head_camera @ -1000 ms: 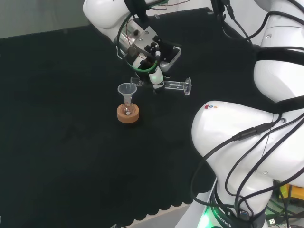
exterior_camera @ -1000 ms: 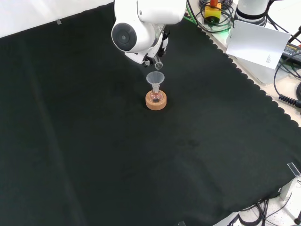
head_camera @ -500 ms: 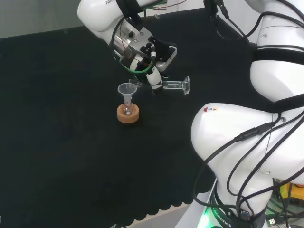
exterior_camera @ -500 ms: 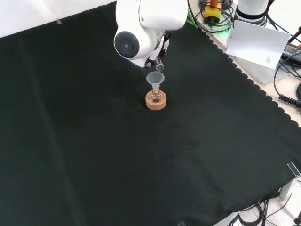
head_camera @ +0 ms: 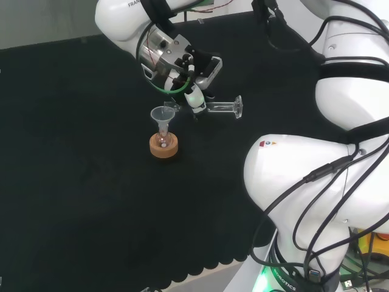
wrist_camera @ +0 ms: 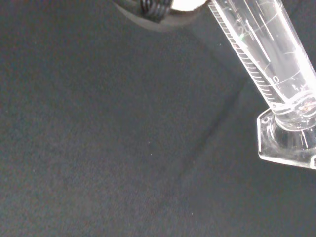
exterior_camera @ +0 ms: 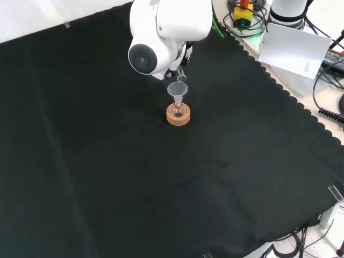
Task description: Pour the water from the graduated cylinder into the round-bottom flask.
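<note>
In the head view the hand [head_camera: 193, 96] is shut on a clear graduated cylinder [head_camera: 220, 108], held about level with its base pointing right and its mouth over a clear funnel [head_camera: 162, 115]. The funnel sits in the neck of a small round-bottom flask [head_camera: 163, 140] on a cork ring [head_camera: 164, 147]. In the front view the cylinder's mouth [exterior_camera: 181, 78] hangs just above the funnel [exterior_camera: 177, 90], with the flask [exterior_camera: 178, 111] and cork ring [exterior_camera: 178, 117] below. The wrist view has the cylinder's scale and foot [wrist_camera: 286, 128] close up.
Black cloth covers the bench. In the front view the arm's big white link [exterior_camera: 161, 29] stands before the hand, and cables and a white sheet [exterior_camera: 294, 47] lie beyond the cloth's scalloped edge at upper right. The arm's white links [head_camera: 322, 182] stand at the head view's right.
The arm's upper links have shifted left in the head view. The cylinder's base has risen a little, so its mouth now tilts further down over the funnel.
</note>
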Robot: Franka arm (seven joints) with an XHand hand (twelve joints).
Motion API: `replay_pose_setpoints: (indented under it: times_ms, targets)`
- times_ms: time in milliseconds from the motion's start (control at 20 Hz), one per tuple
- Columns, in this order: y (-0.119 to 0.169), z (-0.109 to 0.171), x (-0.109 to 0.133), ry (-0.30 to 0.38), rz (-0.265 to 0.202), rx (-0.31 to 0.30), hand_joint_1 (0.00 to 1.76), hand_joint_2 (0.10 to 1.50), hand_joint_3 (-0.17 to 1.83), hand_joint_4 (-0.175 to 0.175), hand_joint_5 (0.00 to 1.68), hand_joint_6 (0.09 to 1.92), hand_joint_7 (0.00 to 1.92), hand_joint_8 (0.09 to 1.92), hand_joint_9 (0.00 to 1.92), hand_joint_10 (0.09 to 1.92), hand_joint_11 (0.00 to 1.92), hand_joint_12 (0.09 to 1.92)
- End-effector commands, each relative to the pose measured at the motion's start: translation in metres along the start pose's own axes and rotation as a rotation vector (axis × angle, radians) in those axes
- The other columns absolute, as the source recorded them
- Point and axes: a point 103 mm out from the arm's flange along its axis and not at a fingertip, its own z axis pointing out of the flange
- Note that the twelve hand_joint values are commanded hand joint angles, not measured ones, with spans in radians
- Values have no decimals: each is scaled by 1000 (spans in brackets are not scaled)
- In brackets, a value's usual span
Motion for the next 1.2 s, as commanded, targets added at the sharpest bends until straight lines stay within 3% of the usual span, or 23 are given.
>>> replay_pose_setpoints:
  times_ms: [50,1200]
  targets:
    - [1,-1,1,-4,3,20,1301,1005,-1,-175,1217,602,1270,561,1598,87,1262,710]
    - [2,-5,0,-23,23,108,1301,1004,-1,-175,1218,599,1272,557,1604,87,1263,707]
